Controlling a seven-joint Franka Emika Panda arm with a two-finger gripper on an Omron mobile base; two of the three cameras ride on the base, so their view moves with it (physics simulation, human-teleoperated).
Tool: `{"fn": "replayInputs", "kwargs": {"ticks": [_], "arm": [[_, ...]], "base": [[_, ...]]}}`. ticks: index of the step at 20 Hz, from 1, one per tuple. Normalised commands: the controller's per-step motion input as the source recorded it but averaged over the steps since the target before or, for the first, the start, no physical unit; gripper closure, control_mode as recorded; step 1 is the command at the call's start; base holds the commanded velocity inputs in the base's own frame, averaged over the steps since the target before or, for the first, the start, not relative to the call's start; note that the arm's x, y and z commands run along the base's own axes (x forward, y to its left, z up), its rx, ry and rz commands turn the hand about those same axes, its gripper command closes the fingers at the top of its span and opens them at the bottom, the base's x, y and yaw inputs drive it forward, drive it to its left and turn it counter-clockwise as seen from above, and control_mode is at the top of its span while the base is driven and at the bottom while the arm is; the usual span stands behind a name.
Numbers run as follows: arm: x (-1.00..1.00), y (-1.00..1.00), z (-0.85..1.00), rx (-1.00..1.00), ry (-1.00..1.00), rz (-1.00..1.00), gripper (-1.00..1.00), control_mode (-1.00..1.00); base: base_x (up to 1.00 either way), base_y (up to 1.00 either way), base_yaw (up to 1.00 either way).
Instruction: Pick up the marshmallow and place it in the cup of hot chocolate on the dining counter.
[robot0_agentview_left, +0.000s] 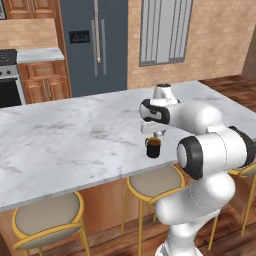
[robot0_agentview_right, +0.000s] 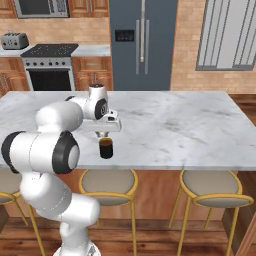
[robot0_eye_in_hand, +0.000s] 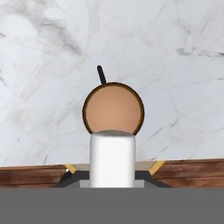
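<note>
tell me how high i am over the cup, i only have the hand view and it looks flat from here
Observer: Low. In the left base view the jaws hang just above the cup of hot chocolate, with a small gap.
Operator: how close is it to the counter edge
Observer: It stands near the front edge of the dining counter, above a stool.
Operator: am i off to one side
Observer: The right base view shows the jaws a little to the left of the cup's centre.
</note>
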Motion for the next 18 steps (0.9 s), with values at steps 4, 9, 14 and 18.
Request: {"fn": "replayInputs", "kwargs": {"ticks": [4,9,14,18], "arm": [[0.44,0.00,-0.26,0.00,0.00,0.00,1.00,-1.00],[0.34,0.00,-0.25,0.00,0.00,0.00,1.00,-1.00],[0.14,0.00,-0.19,0.00,0.00,0.00,1.00,-1.00],[0.00,0.00,-0.17,0.00,0.00,0.00,1.00,-1.00]], "base": [[0.00,0.00,0.00],[0.00,0.00,0.00],[0.00,0.00,0.00],[0.00,0.00,0.00]]}}
